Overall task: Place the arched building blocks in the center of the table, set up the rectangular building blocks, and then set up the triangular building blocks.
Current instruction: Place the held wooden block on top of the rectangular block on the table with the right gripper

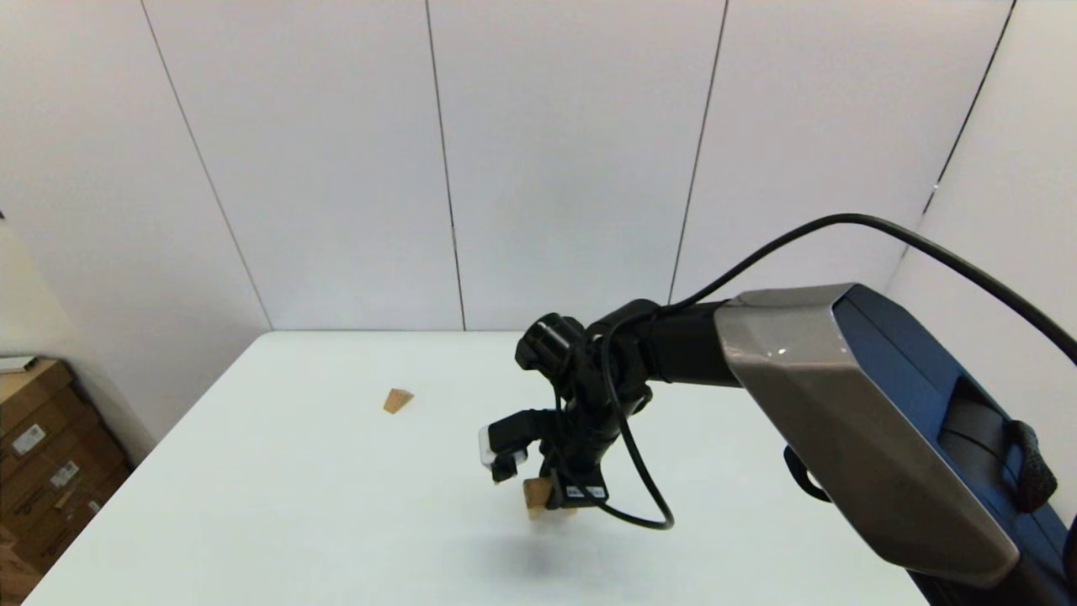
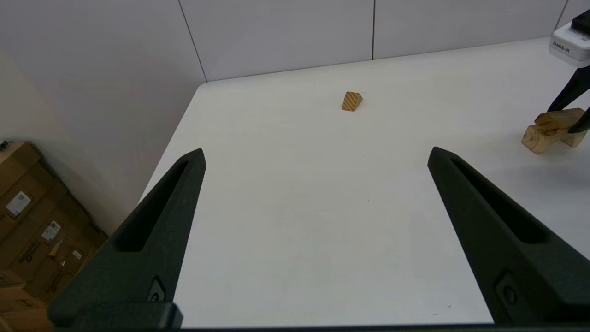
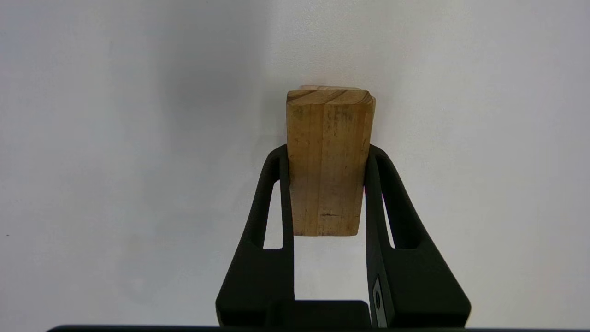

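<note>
Clamping the rectangular block (image 3: 328,161) atop the arched block (image 2: 537,138) mid-table, my right gripper (image 3: 328,184) could topple both if it releases crooked; left gripper (image 2: 315,159) gapes empty.

You get even, bright overhead light on the white surface (image 1: 278,488) in the head view, with no glare. A soft, blurred shadow pools beneath the right end effector (image 1: 551,492). In the right wrist view a broad dim shadow darkens one side, yet the wood grain reads sharply.
</note>
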Robot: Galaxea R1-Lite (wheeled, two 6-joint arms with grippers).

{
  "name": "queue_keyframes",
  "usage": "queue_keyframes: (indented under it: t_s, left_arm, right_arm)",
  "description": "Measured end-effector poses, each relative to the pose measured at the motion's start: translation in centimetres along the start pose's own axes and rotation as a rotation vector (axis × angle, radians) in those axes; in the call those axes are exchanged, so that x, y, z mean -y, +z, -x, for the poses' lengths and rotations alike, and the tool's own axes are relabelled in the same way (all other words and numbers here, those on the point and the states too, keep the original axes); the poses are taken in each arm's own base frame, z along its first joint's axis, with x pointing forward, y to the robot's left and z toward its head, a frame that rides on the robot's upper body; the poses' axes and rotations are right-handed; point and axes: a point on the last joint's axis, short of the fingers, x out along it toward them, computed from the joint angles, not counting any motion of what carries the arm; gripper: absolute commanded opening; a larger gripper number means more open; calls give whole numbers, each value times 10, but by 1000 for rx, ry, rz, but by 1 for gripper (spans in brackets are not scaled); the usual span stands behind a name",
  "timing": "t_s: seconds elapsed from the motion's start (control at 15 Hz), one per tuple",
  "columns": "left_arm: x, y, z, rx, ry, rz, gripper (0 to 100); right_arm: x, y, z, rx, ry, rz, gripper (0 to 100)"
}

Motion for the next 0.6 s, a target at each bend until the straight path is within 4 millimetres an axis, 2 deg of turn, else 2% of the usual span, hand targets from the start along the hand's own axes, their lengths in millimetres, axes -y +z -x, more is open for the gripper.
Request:
queue_keyframes:
  t_s: [0.6]
  left_arm:
    - [0,0,0,0,0,0,100]
  right_arm:
    - [2,-2,-1,-2,-7,1,0]
